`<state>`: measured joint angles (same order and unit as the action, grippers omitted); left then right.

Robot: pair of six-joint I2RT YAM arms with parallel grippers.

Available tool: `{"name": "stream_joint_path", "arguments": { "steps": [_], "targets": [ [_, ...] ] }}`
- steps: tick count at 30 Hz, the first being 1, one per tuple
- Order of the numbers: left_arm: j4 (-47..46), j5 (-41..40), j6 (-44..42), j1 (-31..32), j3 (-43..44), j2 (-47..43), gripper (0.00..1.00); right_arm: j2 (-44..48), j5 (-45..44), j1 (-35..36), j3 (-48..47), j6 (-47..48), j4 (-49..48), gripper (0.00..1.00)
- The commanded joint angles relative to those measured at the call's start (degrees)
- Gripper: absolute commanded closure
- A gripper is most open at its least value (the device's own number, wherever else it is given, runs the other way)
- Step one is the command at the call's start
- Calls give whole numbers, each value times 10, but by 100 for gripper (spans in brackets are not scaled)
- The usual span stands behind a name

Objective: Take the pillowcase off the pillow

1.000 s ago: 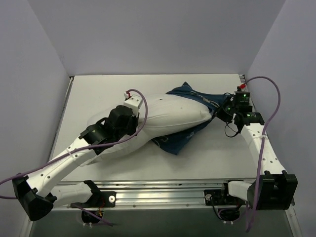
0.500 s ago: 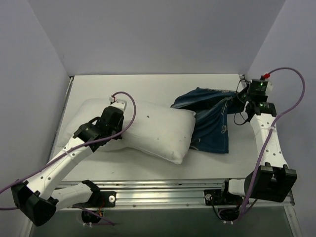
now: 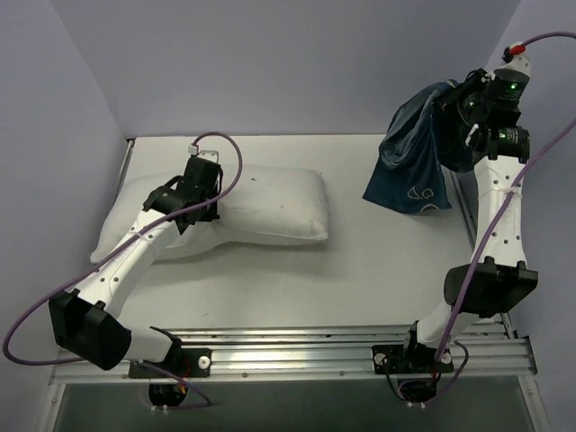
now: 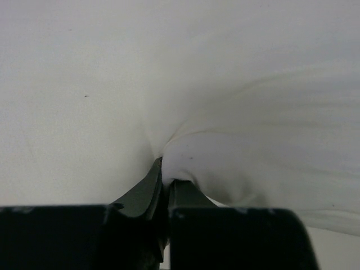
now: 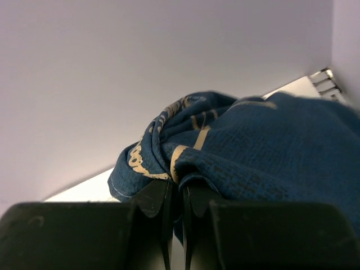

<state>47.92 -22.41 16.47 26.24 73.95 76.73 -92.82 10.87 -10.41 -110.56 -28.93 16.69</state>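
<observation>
The plain white pillow is held up bare over the left half of the table. My left gripper is shut on a pinch of its fabric near the middle; close up, the white cloth bunches into the left gripper. The navy pillowcase with cream line drawings hangs in the air at the far right, fully off the pillow. My right gripper is raised high and shut on its top; the right wrist view shows folds of the pillowcase clamped in the right gripper.
White walls enclose the table on the left, back and right. The table's right edge runs just below the hanging cloth. A metal rail runs along the near edge between the arm bases.
The right arm swung up and to the right, pulling the pillowcase completely off and lifting it into the air. The left arm dragged the pillow leftward and still holds it up.
</observation>
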Motion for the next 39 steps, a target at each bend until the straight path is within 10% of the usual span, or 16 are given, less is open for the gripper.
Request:
{"name": "stream_joint_path", "arguments": {
  "steps": [1,7,16,23,29,39],
  "targets": [
    [-64,5,24,-8,56,31,98,-20,84,11,17,29,-29,100],
    [-136,67,58,-7,72,102,96,-46,61,87,138,40,-74,99],
    [-200,124,104,-2,9,92,50,-141,66,152,386,-53,-179,89],
    [-152,116,110,-3,13,5,3,-74,58,158,358,-3,-85,39],
    [-72,82,86,-4,58,-86,6,40,-8,157,255,39,31,1],
    [66,-26,29,-6,170,-246,6,233,-180,150,160,92,156,0]
  ]
}}
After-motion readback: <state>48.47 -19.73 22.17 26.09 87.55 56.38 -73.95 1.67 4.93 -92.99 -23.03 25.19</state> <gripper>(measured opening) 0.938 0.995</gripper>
